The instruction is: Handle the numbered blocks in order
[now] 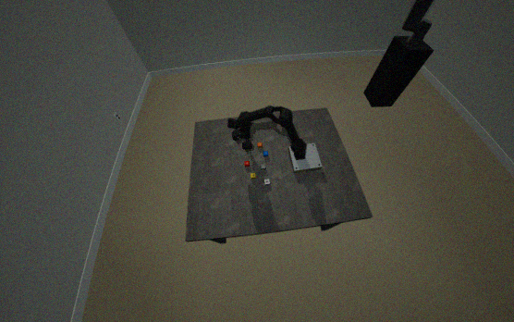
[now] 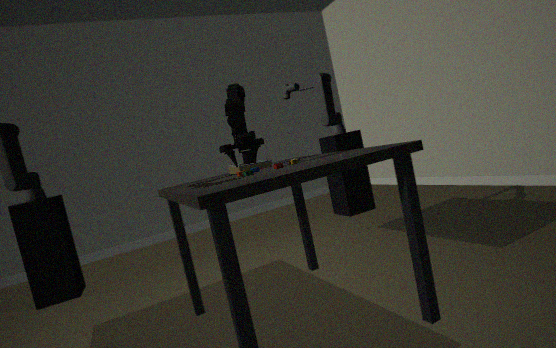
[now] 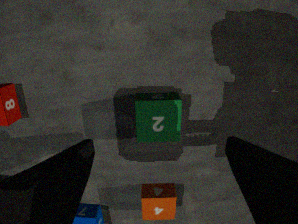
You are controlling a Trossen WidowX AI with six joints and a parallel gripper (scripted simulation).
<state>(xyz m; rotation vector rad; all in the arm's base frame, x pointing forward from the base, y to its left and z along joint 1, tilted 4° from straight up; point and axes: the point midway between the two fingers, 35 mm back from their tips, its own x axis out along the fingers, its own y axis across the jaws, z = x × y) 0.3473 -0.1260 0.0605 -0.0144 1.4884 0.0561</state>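
Observation:
My gripper (image 3: 160, 145) (image 2: 242, 162) is open above the green block (image 3: 158, 121) (image 2: 246, 173), which shows a 2. The green block lies on the table, between and ahead of the fingertips in the wrist view, not touched. An orange block (image 3: 158, 207) (image 1: 260, 144) shows a 4, a blue block (image 3: 88, 214) (image 1: 265, 153) a 7, and a red block (image 3: 9, 104) (image 1: 247, 163) an 8. A yellow block (image 1: 252, 175), a white block (image 1: 266, 181) and a small grey block (image 1: 263, 167) have digits too small to read. The green block is hidden in the top view.
A pale plate (image 1: 313, 163) under the arm's base is on the table (image 1: 222, 208). The orange and blue blocks are close to the green one. Dark pedestals (image 2: 47, 250) (image 2: 350, 175) with other arms are beyond the table.

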